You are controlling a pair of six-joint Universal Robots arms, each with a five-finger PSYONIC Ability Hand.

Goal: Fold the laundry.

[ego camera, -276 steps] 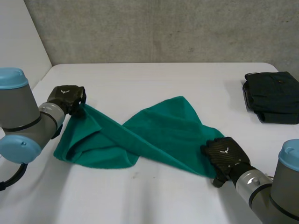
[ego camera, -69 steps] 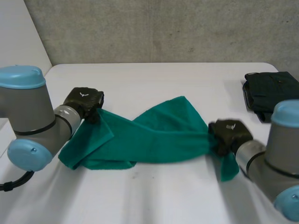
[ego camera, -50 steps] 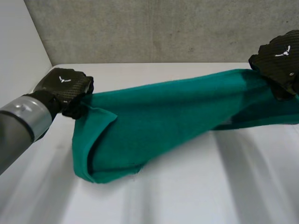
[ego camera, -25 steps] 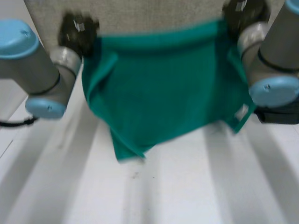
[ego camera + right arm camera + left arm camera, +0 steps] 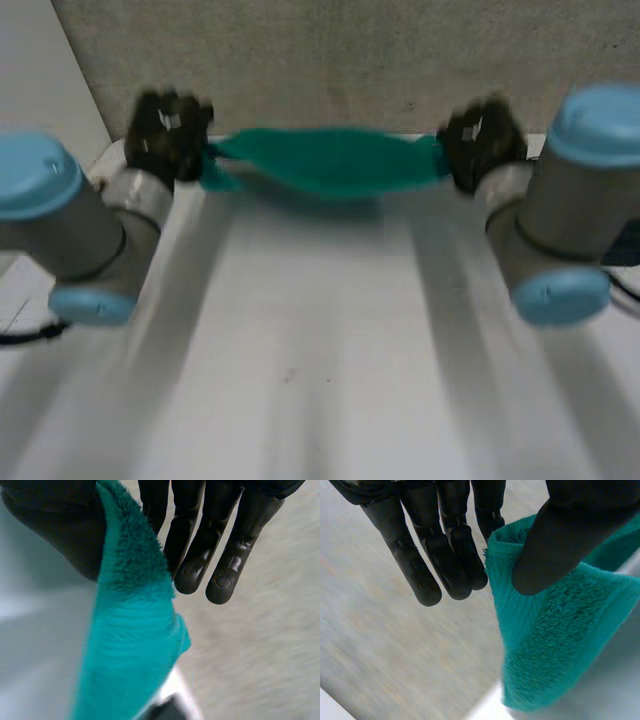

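green towel [image 5: 325, 160] is up above the far end of the white table [image 5: 320, 350], stretched level between both hands and sagging slightly in the middle. left hand [image 5: 445, 545] pinches 1 end, thumb pressing the cloth against a finger, the rest straight. right hand [image 5: 200, 540] clamps the opposite end the same way.
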